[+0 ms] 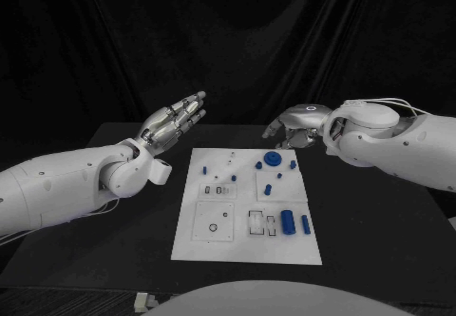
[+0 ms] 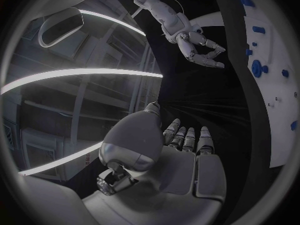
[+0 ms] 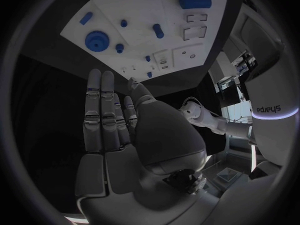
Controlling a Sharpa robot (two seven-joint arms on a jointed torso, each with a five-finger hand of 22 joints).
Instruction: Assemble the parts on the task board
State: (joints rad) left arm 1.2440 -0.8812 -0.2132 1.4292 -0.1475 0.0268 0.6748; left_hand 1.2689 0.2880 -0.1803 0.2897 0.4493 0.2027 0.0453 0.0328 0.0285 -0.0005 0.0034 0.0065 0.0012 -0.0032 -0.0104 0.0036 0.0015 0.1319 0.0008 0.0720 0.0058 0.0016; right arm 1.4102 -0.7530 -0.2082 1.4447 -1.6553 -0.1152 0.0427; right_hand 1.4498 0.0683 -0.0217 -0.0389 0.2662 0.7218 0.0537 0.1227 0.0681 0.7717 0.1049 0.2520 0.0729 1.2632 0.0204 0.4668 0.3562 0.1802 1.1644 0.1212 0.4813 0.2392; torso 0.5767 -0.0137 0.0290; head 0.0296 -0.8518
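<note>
The white task board lies in the middle of the black table. On it sit a blue round disc, several small blue pegs such as one near the middle, and a blue cylinder toward the near right. My left hand hovers raised beyond the board's far left corner, fingers straight and apart, holding nothing. My right hand hangs above the table just past the board's far right edge, empty. The right wrist view shows its fingers stretched toward the board, the disc and the cylinder.
Bare black tabletop surrounds the board on both sides. A dark curtain hangs behind the table. The left wrist view shows my left hand, the right hand and the board's edge with the disc.
</note>
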